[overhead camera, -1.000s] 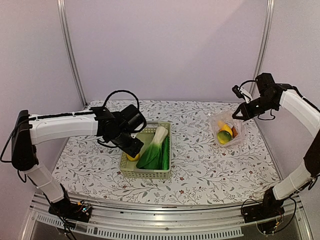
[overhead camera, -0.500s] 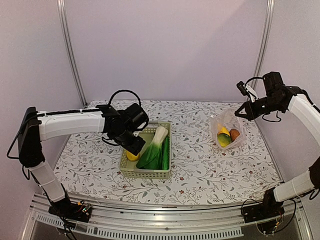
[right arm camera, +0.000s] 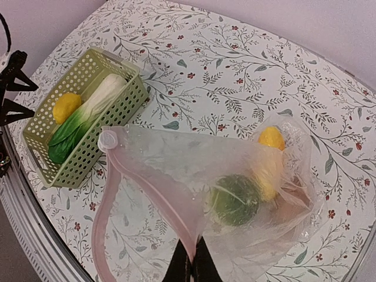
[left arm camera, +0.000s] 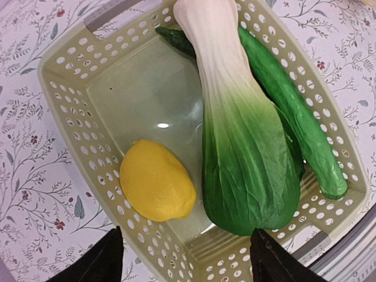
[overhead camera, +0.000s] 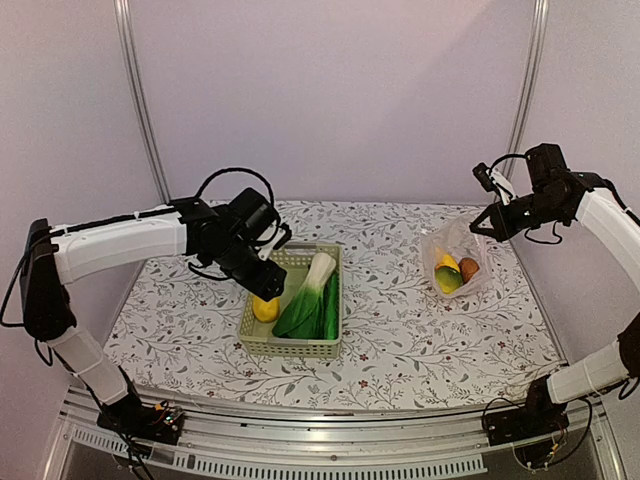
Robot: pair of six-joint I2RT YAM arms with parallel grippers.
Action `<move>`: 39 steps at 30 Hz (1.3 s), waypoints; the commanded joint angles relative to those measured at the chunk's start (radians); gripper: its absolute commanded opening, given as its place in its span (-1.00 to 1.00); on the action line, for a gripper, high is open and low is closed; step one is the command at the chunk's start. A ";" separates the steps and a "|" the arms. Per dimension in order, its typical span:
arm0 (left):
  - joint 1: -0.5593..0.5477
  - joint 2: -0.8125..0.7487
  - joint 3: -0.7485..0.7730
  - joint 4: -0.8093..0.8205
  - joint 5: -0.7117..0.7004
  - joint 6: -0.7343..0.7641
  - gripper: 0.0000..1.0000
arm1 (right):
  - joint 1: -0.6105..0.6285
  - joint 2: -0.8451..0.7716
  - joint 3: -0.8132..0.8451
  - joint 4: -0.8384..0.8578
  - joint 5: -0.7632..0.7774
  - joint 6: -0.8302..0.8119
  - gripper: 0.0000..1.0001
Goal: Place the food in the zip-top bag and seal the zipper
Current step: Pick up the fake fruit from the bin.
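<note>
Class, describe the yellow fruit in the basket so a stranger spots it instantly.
On the floral table sits a pale green lattice basket. In its near-left corner lies the lemon, beside the bok choy: the only yellow, egg-shaped piece among long green vegetables.

Left arm [overhead camera: 120, 245] stretched inward from the left side, wrist bent down, left gripper [overhead camera: 268, 290] pointing downward, fingers [left arm camera: 108, 261] spread wide, right arm [overhead camera: 600, 215] raised high, forearm angled inward, right gripper [overhead camera: 479, 227] pinched tight on the zip-top bag [right arm camera: 176, 170] edge
</note>
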 commanded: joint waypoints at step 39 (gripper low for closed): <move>0.038 0.336 0.225 -0.168 -0.101 0.213 0.39 | 0.000 0.006 -0.009 -0.006 0.005 -0.002 -1.00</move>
